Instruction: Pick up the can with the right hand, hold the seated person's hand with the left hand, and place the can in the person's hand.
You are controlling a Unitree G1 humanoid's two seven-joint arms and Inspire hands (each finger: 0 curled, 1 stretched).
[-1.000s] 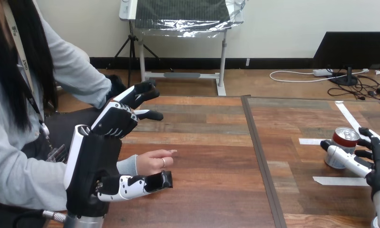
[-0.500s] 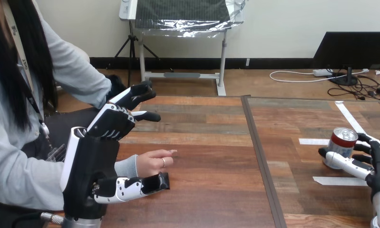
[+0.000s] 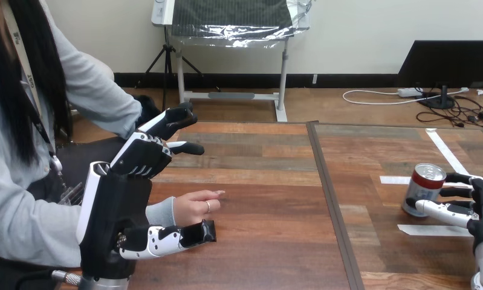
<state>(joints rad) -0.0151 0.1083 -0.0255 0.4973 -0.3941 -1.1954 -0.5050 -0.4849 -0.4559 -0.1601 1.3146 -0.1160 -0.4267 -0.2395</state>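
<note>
Red-and-silver can (image 3: 423, 190) on the right part of the wooden worktop (image 3: 269, 254), between white tape strips (image 3: 431, 229). Long axis close to upright but leaning: silver top end with its opening up and a little toward the view's right, base lower and to the left. Whether the base sits flat on the wood, cannot tell.

Still closing around it, right hand (image 3: 482, 211), coming in from the view's lower right corner. Thumb laid across the can's near lower side, fingers (image 3: 459, 179) reaching in at its right side, can between the two.

Well apart, across the worktop's seam at the view's left, person's hand (image 3: 196, 205) lying low over the wood, fingers pointing right. Around it, left hand (image 3: 121, 202), spread wide: fingers straight and raised high above the person's hand, thumb stretched out above the worktop just in front of it. Touching or not, cannot tell; no grip on it visible.
</note>
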